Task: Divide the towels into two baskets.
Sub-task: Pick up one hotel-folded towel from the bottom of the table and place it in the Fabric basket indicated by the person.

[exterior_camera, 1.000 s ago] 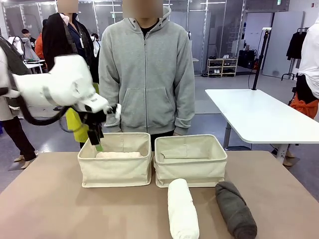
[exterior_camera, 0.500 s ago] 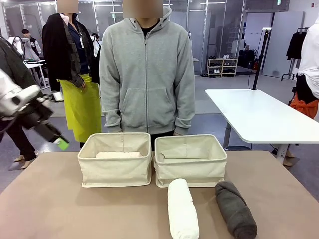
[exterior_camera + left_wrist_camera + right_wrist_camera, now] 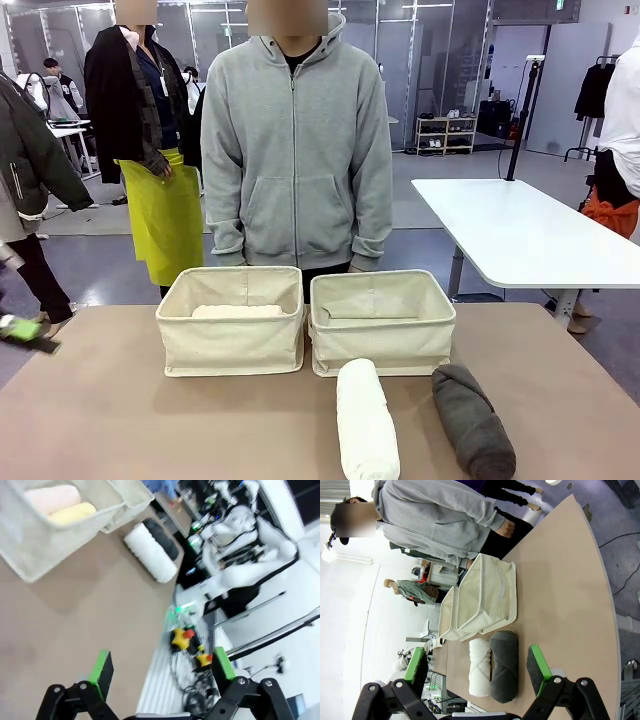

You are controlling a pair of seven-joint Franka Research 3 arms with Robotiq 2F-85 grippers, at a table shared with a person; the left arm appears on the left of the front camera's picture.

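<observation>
The left basket (image 3: pixel 230 338) and the right basket (image 3: pixel 382 342) are set side by side, mid-table (image 3: pixel 120 420). In the left basket a first towel (image 3: pixel 52 497) and a second towel (image 3: pixel 73 513) are laid side by side. A third towel (image 3: pixel 366 420) is laid before the right basket, with a fourth towel (image 3: pixel 473 420) just to its right. A person (image 3: pixel 296 150) is stood behind the baskets.

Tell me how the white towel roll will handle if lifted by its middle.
The white towel roll looks soft, so it will probably squash when squeezed and sag at both ends. Its textured cloth should grip, not slip. Lying as a cylinder on the table, it may roll if nudged.
</observation>
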